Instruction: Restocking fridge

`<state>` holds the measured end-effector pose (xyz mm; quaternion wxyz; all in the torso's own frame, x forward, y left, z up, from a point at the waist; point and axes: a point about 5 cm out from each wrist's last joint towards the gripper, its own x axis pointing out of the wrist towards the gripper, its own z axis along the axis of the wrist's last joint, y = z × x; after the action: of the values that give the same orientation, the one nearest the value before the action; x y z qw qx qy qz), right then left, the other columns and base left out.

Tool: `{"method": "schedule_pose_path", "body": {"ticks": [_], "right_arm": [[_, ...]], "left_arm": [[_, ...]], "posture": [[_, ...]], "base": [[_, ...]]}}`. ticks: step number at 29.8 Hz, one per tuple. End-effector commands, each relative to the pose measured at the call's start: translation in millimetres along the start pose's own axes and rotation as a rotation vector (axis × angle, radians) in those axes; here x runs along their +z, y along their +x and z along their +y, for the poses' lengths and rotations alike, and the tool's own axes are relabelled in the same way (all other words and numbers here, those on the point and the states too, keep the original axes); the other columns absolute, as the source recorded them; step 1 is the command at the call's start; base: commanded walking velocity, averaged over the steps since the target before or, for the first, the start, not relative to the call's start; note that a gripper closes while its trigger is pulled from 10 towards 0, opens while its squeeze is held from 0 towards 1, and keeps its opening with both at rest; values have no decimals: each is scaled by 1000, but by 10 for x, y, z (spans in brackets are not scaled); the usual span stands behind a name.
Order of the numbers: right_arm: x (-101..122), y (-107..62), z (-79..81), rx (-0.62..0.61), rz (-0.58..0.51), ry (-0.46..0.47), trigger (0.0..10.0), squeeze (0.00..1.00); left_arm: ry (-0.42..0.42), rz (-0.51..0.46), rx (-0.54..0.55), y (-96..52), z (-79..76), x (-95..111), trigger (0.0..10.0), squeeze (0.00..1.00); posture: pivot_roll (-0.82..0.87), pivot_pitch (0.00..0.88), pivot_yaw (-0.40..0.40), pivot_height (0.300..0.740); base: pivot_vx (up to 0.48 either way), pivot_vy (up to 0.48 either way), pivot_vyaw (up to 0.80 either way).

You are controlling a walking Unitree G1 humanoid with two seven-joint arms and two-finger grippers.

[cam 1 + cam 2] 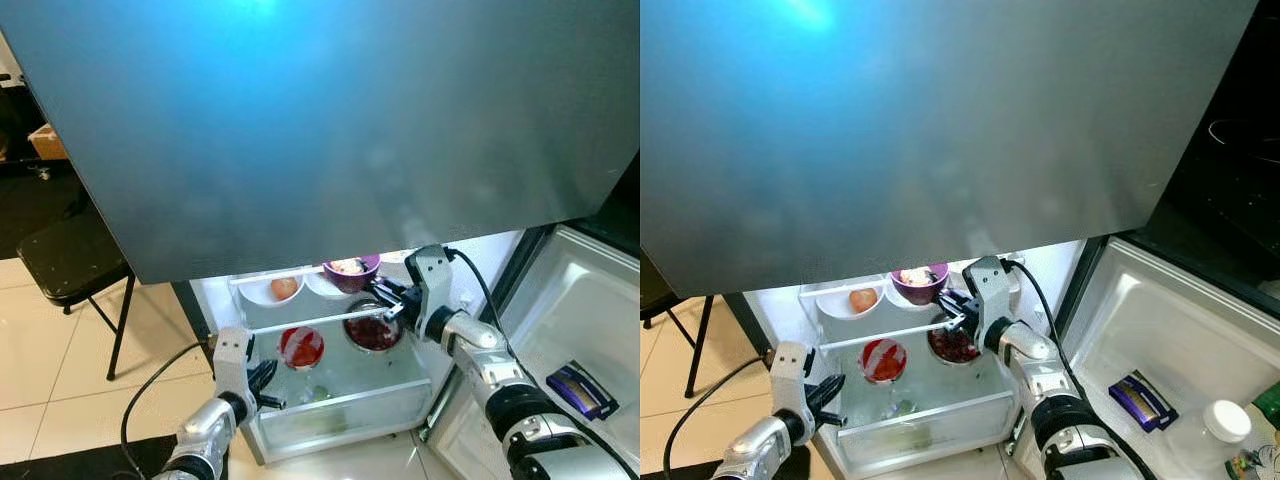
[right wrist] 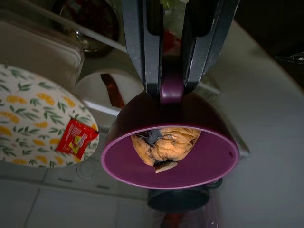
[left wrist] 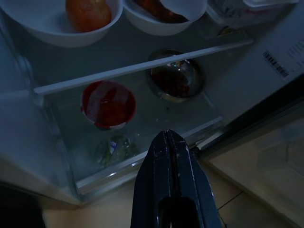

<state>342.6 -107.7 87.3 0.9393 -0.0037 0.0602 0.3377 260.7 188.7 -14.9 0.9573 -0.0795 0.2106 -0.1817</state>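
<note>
Both silver arms reach into the open fridge [image 1: 560, 300] below a broad grey-blue door panel. Right pincer [image 2: 170, 88] is clamped on the small handle of a purple bowl [image 2: 171, 147], fingers pressed to either side of it. That bowl holds a crumpled orange-brown piece of food and sits at the upper shelf level, seen in the head views as the purple bowl just ahead of the right wrist.

Left pincer [image 3: 170, 156] hangs low in front of the fridge's bottom edge, fingers together, gripping nothing.

Upper shelf: white bowl with an orange-red fruit [image 1: 283, 288] on the left; a second white bowl [image 3: 164, 12] beside it with something dark inside. Wrist view also shows a patterned plate [image 2: 33, 118] carrying a red packet [image 2: 74, 138], near the purple bowl.

Lower shelf, under a white rail: red-and-white round container [image 1: 301, 346] at left, metal bowl of dark red food [image 1: 374, 330] at right. Greenish item below in the clear drawer, too blurred to tell.

Open door at right: a dark purple packet [image 1: 581, 389] lies in its tray. Black chair [image 1: 75, 262] stands on the tiled floor to the left.
</note>
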Motion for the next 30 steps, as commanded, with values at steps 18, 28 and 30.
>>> {"method": "schedule_pose_path", "body": {"ticks": [18,28,30], "right_arm": [[72,55,-16,-10,-8,1,10000,0],[111,39,-52,-23,-43,3,10000,0],[137,40,-63,-26,-58,7,10000,0]], "left_arm": [[105,-91,-17,73,-76,158,10000,0],[133,-140,0,89,-33,285,10000,0],[143,-154,-3,100,-37,320,10000,0]], "posture": [[49,0,-37,635],[50,0,-34,610],[52,0,-35,610]], "base": [[0,0,0],[0,0,0],[0,0,0]]}}
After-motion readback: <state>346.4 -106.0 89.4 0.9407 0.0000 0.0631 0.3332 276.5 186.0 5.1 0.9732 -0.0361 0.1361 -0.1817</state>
